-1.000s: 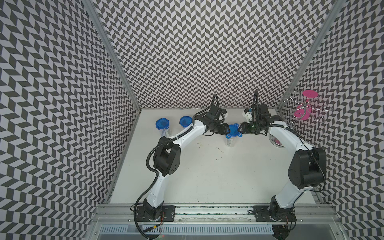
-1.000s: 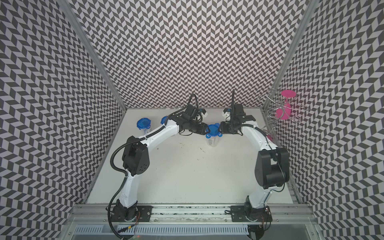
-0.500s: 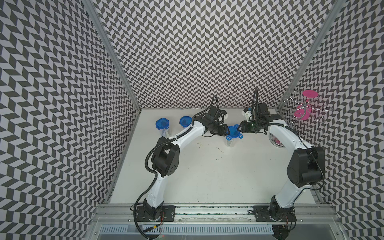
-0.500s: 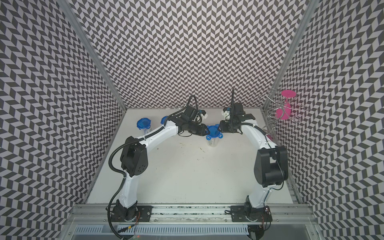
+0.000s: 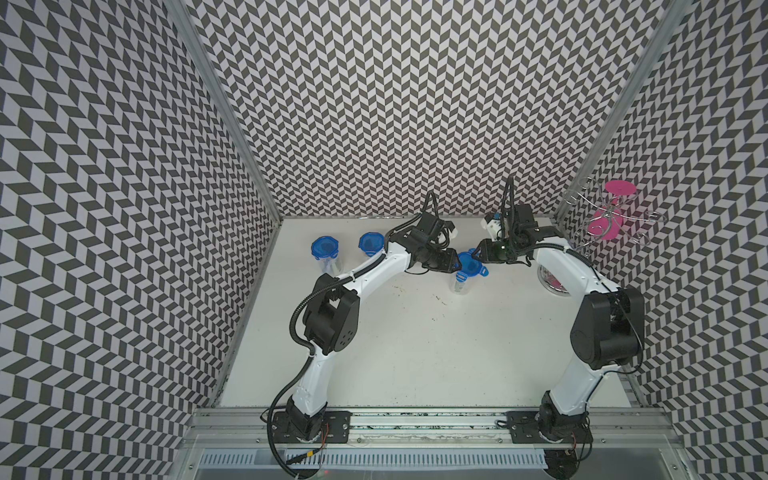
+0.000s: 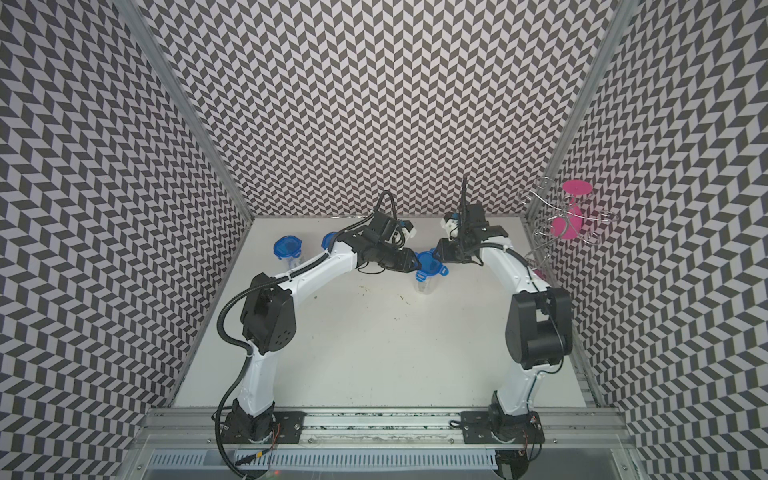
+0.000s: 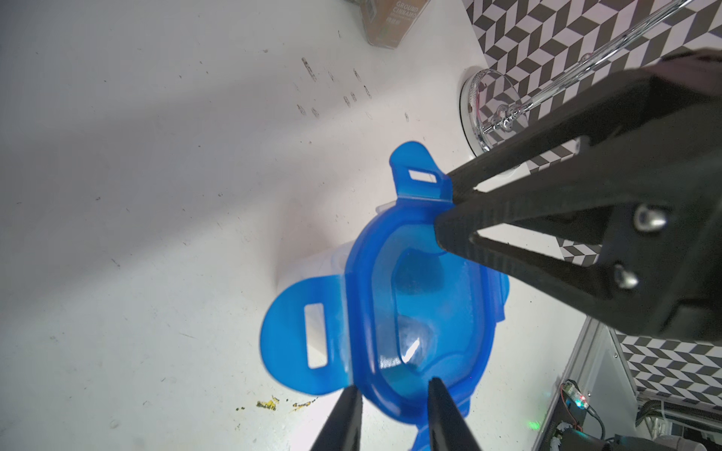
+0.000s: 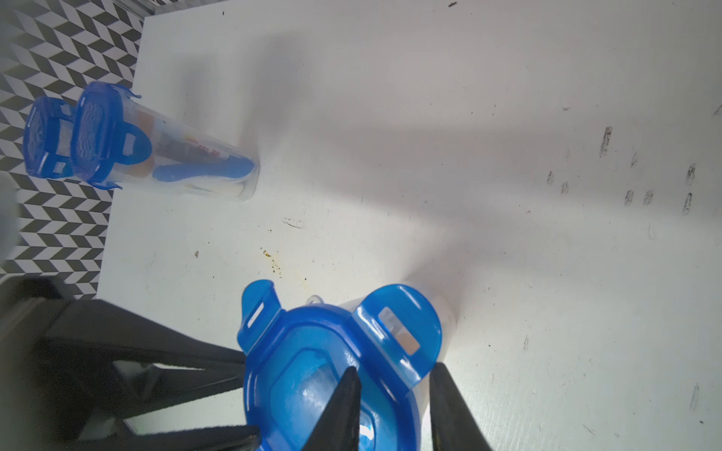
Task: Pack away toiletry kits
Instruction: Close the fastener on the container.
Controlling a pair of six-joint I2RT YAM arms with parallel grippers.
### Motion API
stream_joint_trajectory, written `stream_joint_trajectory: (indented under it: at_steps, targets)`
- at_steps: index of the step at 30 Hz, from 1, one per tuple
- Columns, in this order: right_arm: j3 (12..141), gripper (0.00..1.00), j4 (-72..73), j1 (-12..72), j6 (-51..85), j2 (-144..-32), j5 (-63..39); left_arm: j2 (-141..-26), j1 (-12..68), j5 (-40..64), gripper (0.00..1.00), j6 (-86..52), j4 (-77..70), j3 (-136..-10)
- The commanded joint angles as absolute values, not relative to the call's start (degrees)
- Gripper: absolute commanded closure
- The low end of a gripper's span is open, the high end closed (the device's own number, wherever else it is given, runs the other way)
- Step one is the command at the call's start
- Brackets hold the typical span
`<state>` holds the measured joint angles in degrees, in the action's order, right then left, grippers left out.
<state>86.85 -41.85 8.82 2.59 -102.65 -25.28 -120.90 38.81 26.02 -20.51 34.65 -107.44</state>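
Now left gripper (image 7: 392, 384) and right gripper (image 8: 394, 367) pinch opposite rims of the lid (image 7: 426, 296), sealing the cup (image 5: 460, 286) near the middle of the table (image 5: 415, 353). Next, the flared tabs (image 7: 301, 336) need snapping down.

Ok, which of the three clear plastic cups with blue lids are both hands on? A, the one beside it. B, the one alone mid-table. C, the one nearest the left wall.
B: the left hand and right hand each pinch the rim of the blue four-tab lid on the lone clear plastic cup; the cup nearest the wall and its neighbour stand untouched.
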Motion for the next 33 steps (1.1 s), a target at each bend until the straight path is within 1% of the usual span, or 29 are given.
stream_joint_trajectory:
  at_steps: [1, 12, 15, 26, 30, 33]
  targets:
    - [88.4, 0.71, -39.8, 9.0, 2.0, -103.8, -26.2, -118.5, 39.4, 26.5, 0.69, -20.2, 35.2, -107.9]
    - [87.5, 0.71, -36.0, 9.5, 2.2, -102.2, -30.0, -118.0, 39.0, 26.1, 0.68, -20.2, 35.9, -107.9]
    - [87.0, 0.70, -34.5, 9.9, 2.3, -101.6, -31.0, -117.4, 38.5, 26.2, 0.66, -20.5, 35.5, -106.5]
    - [88.4, 0.69, -36.1, 10.1, 1.7, -102.9, -29.6, -115.0, 37.9, 27.3, 0.64, -20.4, 34.1, -102.6]
    - [90.4, 0.65, -37.6, 10.2, 1.1, -101.8, -27.3, -113.9, 37.6, 29.2, 0.64, -20.7, 33.8, -102.7]
    - [91.6, 0.58, -39.7, 10.0, 0.6, -100.5, -23.9, -113.3, 37.0, 30.4, 0.62, -20.9, 34.1, -104.3]
